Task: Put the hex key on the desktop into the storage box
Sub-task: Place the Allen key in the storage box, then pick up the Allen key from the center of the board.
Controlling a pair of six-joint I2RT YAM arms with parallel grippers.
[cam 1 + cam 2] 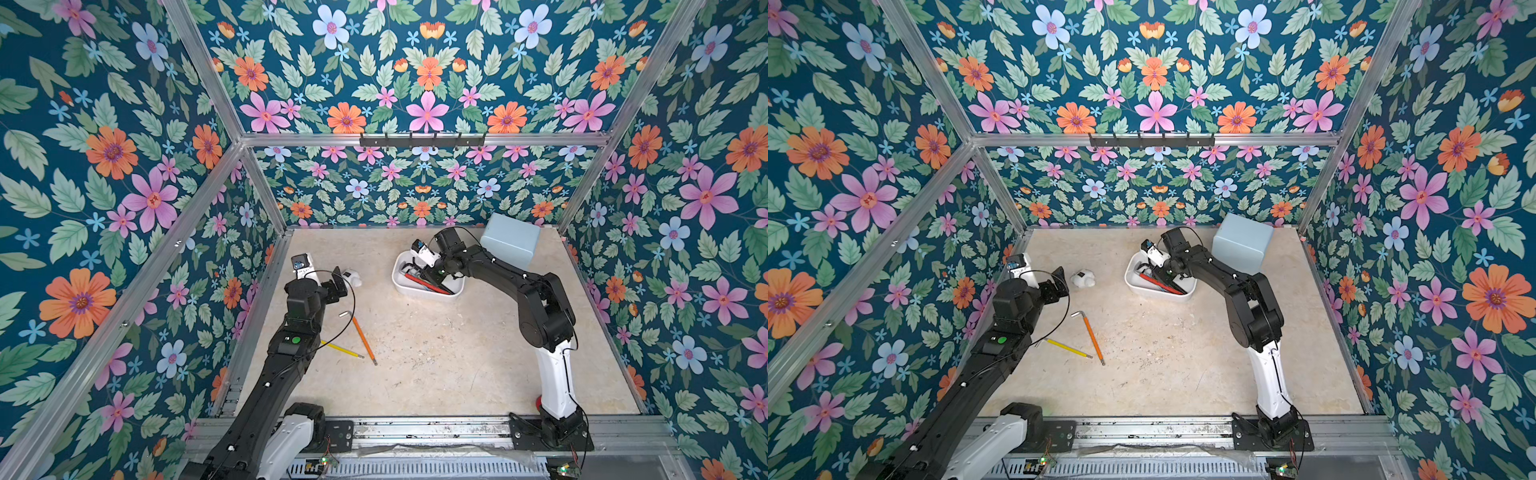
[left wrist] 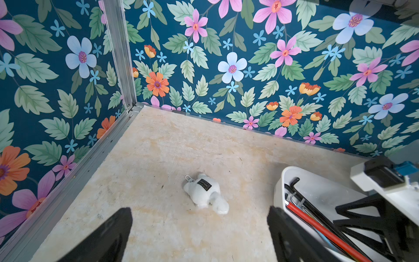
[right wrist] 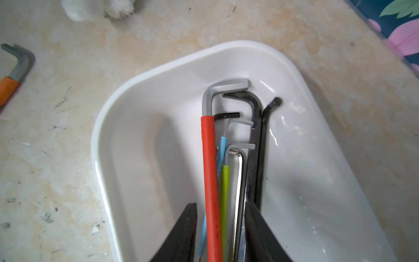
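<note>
Two hex keys lie on the desktop [image 1: 436, 353]: an orange-sleeved one [image 1: 363, 338] [image 1: 1093, 336] [image 3: 13, 74] and a yellow-sleeved one [image 1: 343, 350] [image 1: 1069, 348]. The white storage box [image 1: 415, 293] [image 3: 136, 113] holds several hex keys, among them a red-sleeved one [image 3: 209, 181], a green one and black ones. My right gripper [image 1: 428, 276] [image 3: 221, 205] reaches down into the box. Its jaws stand apart on either side of the bundle, with a gap beside the red key. My left gripper [image 1: 334, 284] [image 2: 199, 213] hangs wide open over bare desktop, with nothing between its fingers.
A white plush toy [image 1: 353, 277] [image 2: 204, 192] lies just beyond my left gripper. A taller pale blue box [image 1: 511, 239] stands at the back right, behind my right arm. Flowered walls and aluminium rails close in the desktop on three sides.
</note>
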